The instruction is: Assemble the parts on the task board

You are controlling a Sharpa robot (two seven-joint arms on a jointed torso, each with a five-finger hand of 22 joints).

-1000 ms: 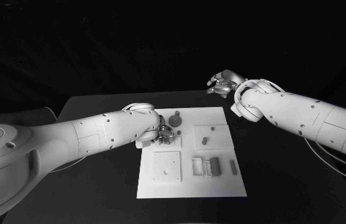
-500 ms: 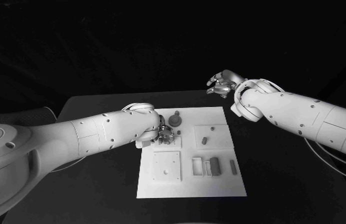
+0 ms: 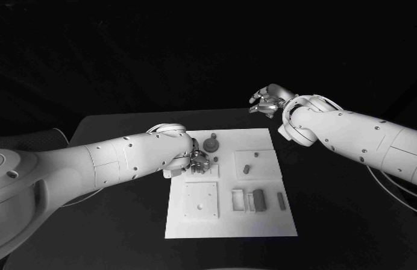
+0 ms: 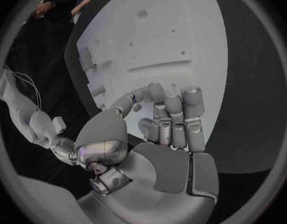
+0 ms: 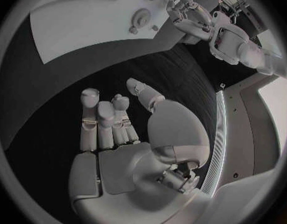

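A: Here, in the head view, where do the hands sit, and why?

B: The left hand (image 3: 199, 160) is low over the board (image 3: 228, 222), at its left-middle part beside a round part (image 3: 211, 143). Its arm covers most of it, so what it pinches, if anything, cannot be told from here. The right hand (image 3: 270, 99) is raised beyond the board's far right corner, well apart from the parts, fingers loosely curled and holding nothing; it is probably parked so as to leave the board free. Small bars (image 3: 258, 198) lie near the board's near edge, and a peg (image 3: 247, 169) stands in a raised square further back.

A: And the left wrist view?

B: The left hand (image 4: 157, 129) shows fingers curled side by side toward the thumb, above the board (image 4: 180, 40). A small part (image 4: 137, 106) seems to sit at the thumb tip; whether it is actually gripped cannot be told. The posture suggests a fine placing step.

A: The right wrist view?

B: The right hand (image 5: 118, 119) hangs just past the dark table's far edge, fingers half bent, nothing in them. Beyond it the board (image 5: 75, 20) and the left hand (image 5: 183, 10) working at it.
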